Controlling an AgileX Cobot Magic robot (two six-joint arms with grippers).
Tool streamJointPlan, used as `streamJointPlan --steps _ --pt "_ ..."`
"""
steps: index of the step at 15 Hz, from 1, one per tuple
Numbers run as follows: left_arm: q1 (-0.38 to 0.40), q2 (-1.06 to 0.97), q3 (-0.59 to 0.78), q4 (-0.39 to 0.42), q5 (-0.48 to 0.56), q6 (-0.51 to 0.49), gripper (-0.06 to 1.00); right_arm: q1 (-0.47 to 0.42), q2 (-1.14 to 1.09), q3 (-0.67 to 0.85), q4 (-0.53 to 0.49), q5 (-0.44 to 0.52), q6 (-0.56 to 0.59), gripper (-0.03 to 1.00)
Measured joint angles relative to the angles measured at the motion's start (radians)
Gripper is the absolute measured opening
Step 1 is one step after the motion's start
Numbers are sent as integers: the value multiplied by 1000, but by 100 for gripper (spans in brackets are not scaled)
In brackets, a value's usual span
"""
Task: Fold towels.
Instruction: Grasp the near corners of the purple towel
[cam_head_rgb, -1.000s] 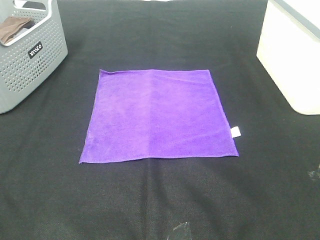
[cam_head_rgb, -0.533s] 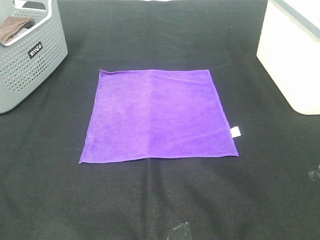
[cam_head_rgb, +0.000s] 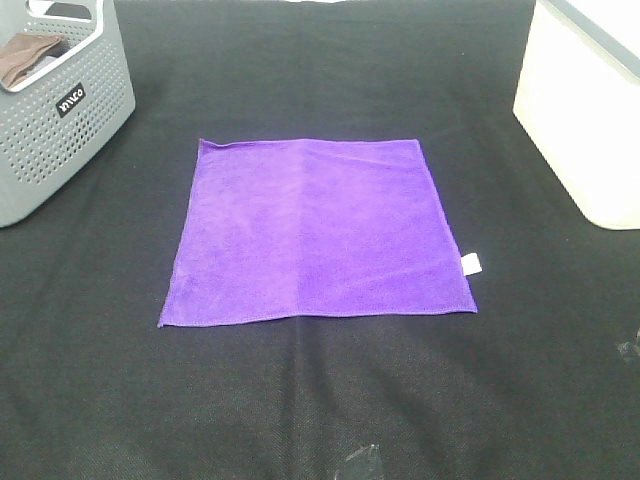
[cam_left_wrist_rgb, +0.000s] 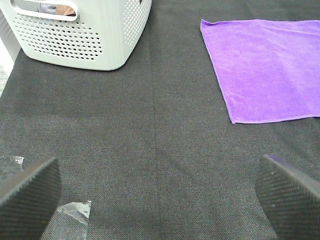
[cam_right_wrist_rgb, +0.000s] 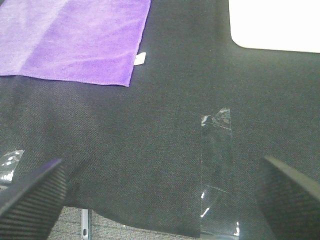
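Note:
A bright purple square towel lies flat and unfolded on the black table cloth, with a small white tag at its right edge. It also shows in the left wrist view and in the right wrist view, tag included. My left gripper is open and empty over bare cloth, well short of the towel's near left corner. My right gripper is open and empty near the table's front edge, short of the towel's near right corner. Neither gripper shows in the exterior high view.
A grey perforated basket holding a brown cloth stands at the back left; it also shows in the left wrist view. A white bin stands at the back right. Clear tape strips stick to the cloth near the front edge.

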Motion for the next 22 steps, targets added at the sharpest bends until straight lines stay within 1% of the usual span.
streamJointPlan --steps 22 --pt "0 0 0 0 0 0 99 0 0 0 6 -1 0 96"
